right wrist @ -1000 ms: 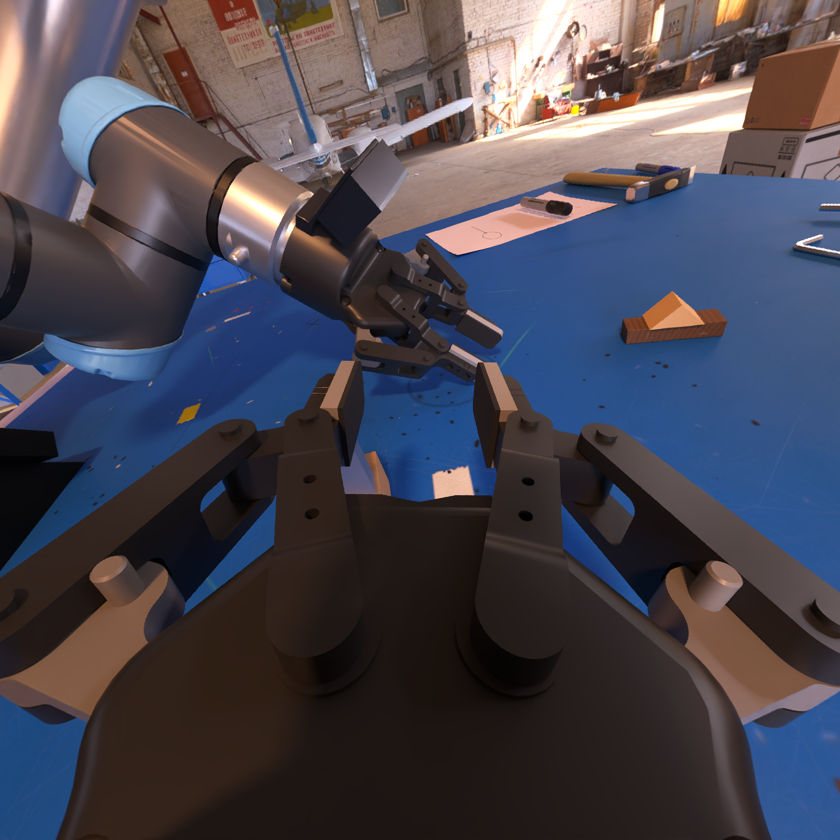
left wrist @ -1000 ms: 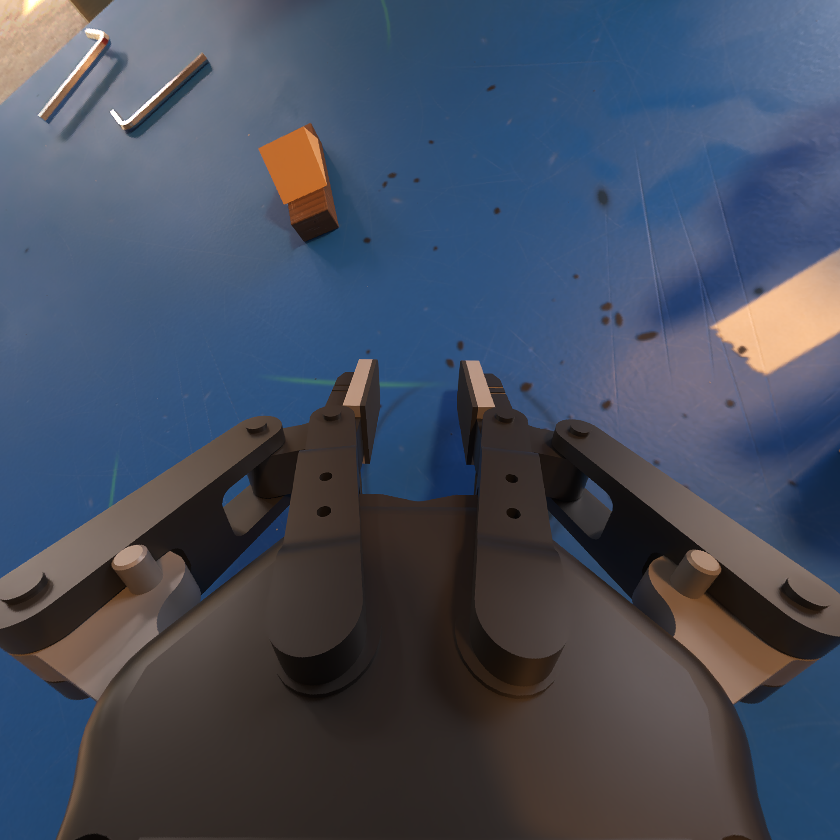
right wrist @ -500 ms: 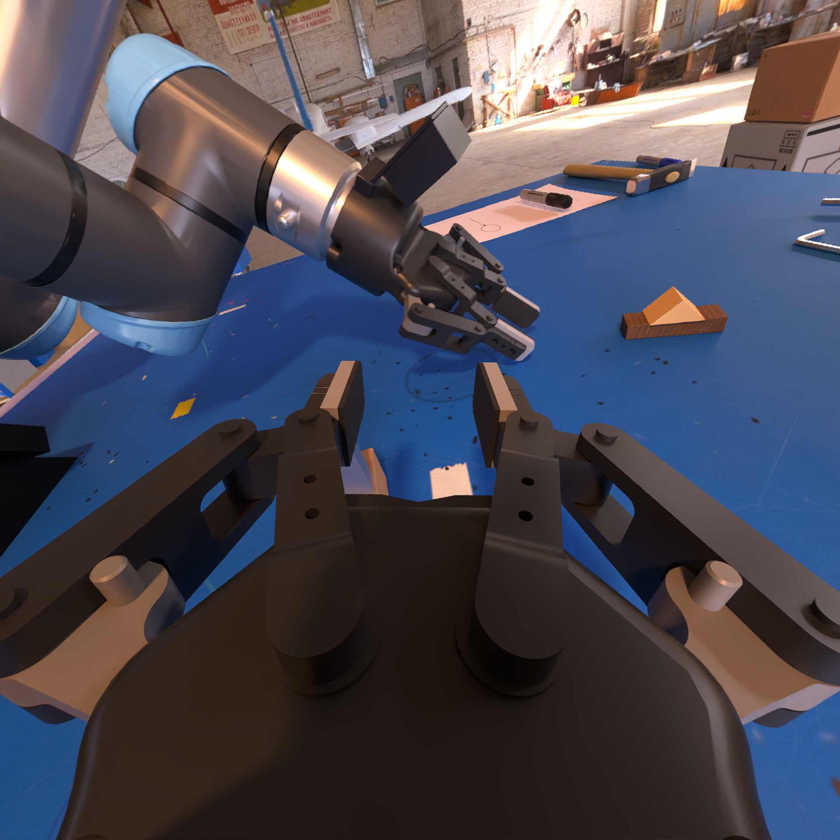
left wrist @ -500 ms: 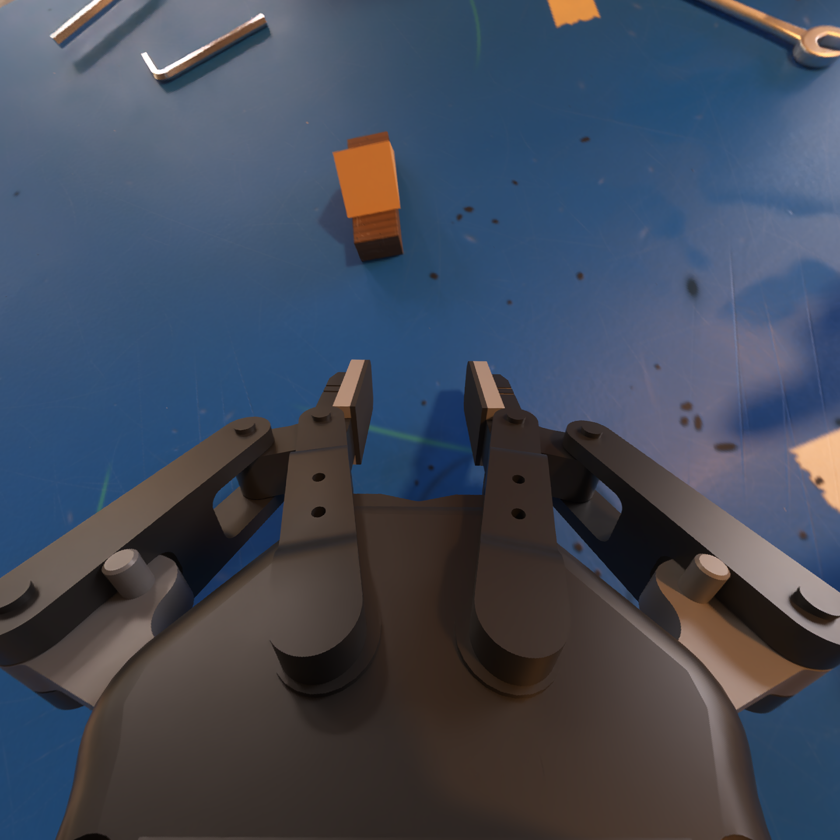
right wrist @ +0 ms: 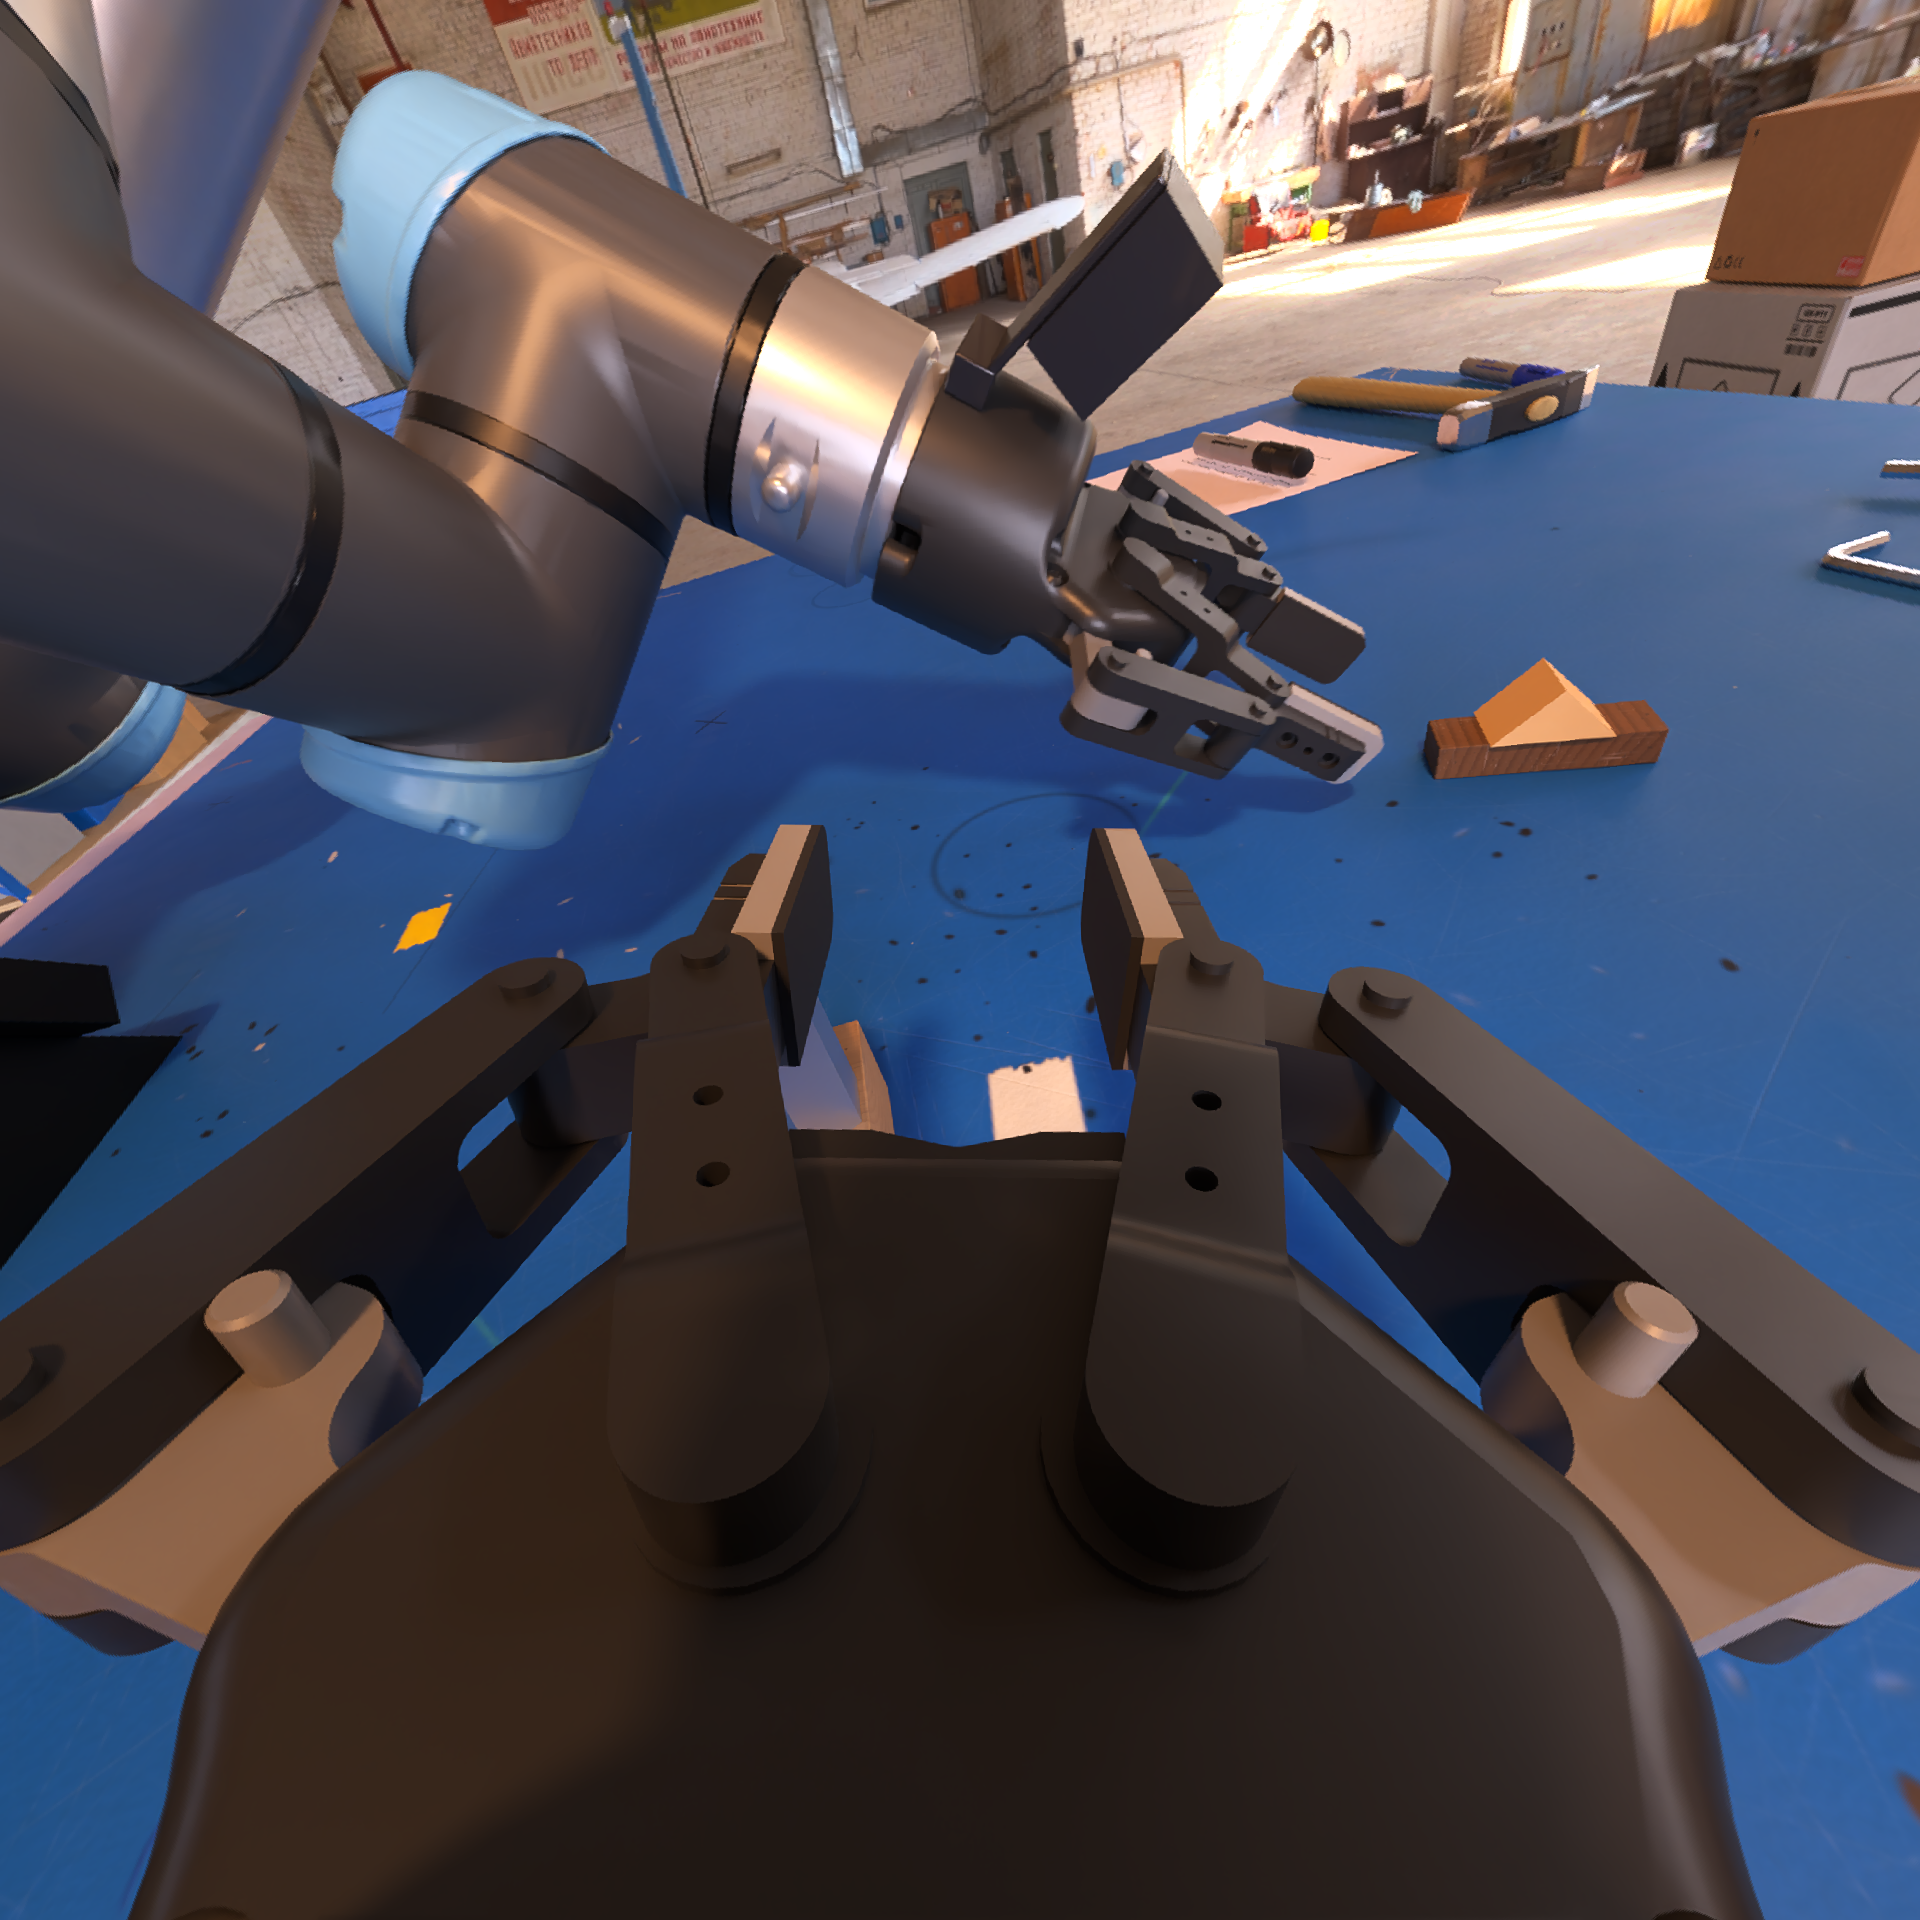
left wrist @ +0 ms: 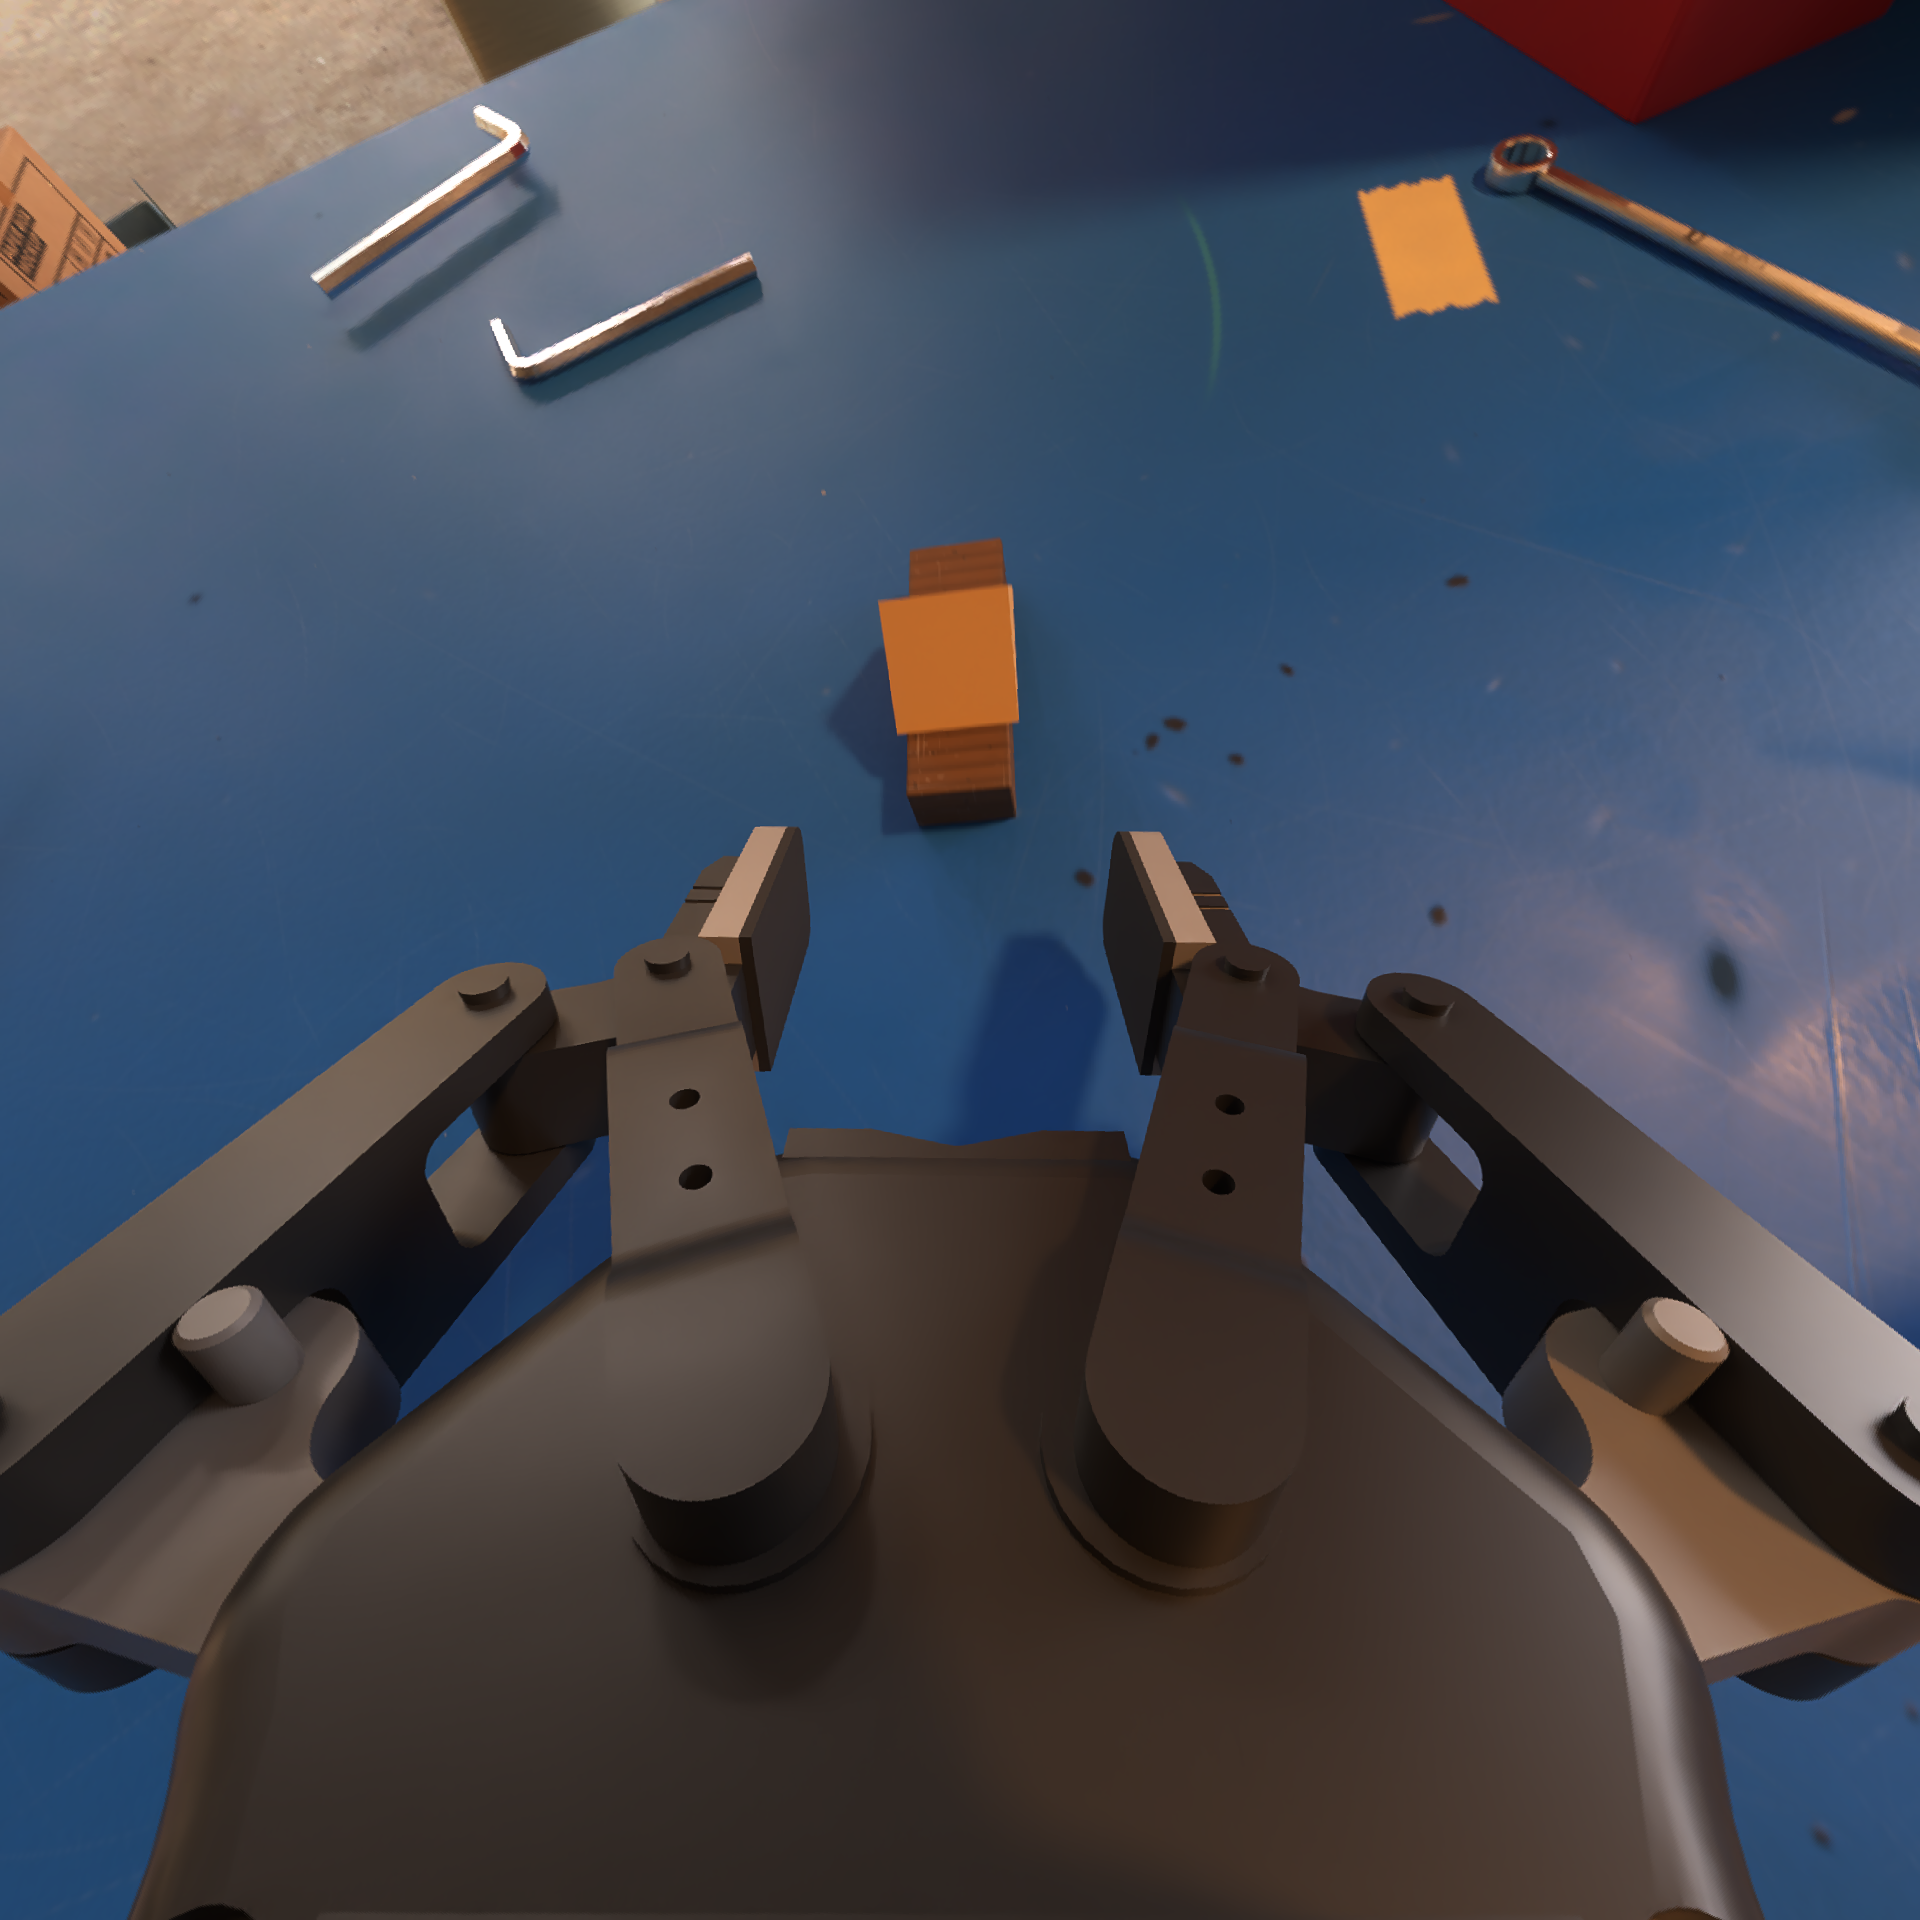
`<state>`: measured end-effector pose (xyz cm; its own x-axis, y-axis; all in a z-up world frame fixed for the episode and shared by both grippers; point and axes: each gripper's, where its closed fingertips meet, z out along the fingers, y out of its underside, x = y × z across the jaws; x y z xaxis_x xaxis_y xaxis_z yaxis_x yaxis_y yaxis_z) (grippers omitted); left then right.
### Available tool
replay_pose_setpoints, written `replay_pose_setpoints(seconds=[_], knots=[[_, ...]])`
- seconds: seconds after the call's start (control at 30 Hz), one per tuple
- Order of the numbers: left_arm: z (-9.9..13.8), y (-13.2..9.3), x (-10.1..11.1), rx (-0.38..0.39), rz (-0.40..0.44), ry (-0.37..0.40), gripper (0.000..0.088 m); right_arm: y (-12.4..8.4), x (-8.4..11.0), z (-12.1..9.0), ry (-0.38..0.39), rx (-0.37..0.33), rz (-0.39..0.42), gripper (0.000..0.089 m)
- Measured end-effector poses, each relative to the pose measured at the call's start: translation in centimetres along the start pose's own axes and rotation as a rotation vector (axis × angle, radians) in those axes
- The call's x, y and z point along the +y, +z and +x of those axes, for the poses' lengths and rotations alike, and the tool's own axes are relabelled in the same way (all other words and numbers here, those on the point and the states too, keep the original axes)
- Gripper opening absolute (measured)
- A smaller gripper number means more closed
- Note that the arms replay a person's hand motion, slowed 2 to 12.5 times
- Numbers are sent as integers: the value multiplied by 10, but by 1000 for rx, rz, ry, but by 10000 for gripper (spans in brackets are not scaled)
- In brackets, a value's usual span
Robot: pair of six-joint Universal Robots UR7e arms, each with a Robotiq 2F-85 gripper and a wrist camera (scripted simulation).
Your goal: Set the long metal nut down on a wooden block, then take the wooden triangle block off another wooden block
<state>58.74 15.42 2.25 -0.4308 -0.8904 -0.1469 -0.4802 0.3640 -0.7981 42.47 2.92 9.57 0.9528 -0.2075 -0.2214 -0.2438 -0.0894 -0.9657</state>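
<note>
A blue workbench (left wrist: 312, 727) is seen from two wrist cameras. In the left wrist view, the left gripper (left wrist: 954, 883) is held above the bench with its jaws spread apart and nothing between them. Just ahead of its fingertips, a light orange wooden triangle block (left wrist: 948, 660) is seen resting on a darker brown wooden block (left wrist: 961, 774), whose ends stick out beyond it on the near and far sides. Farther off, two metal hex keys (left wrist: 421, 203) (left wrist: 623, 317) are laid near the bench edge, a strip of orange tape (left wrist: 1425, 244) is stuck to the surface, and a ring spanner (left wrist: 1704, 249) is laid to the right.

In the right wrist view, the right gripper (right wrist: 956, 888) is also parted and empty. Behind its fingers, a pale object, possibly the long metal nut (right wrist: 831, 1075), is partly hidden and cannot be identified with certainty. The left gripper (right wrist: 1340, 691) is shown reaching toward the triangle block (right wrist: 1538, 707) on its brown block (right wrist: 1455, 753), close beside it but apart. A hammer (right wrist: 1434, 400) and a marker (right wrist: 1252, 454) on a sheet of paper (right wrist: 1351, 468) are placed at the far end.
</note>
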Motion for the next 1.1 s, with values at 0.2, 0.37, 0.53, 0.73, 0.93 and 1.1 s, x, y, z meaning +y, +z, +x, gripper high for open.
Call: replay_pose_setpoints(seconds=[0.2,0.37,0.53,0.73,0.93,1.1], knots=[[-1,12,-14,-28,24,-6,518,-1,0,0,4,-2,3,440],[-2,23,-20,-35,18,-18,519,-1,0,1,8,-2,3,441],[-3,32,-25,-37,4,-34,533,-2,0,1,9,-4,3,440],[-5,42,-29,-41,-7,-46,541,-2,-1,2,11,-5,4,440],[-7,50,-32,-44,-22,-49,538,-3,-1,2,12,-7,7,440],[-7,55,-33,-34,-37,-45,461,-3,-1,2,13,-8,7,439]])
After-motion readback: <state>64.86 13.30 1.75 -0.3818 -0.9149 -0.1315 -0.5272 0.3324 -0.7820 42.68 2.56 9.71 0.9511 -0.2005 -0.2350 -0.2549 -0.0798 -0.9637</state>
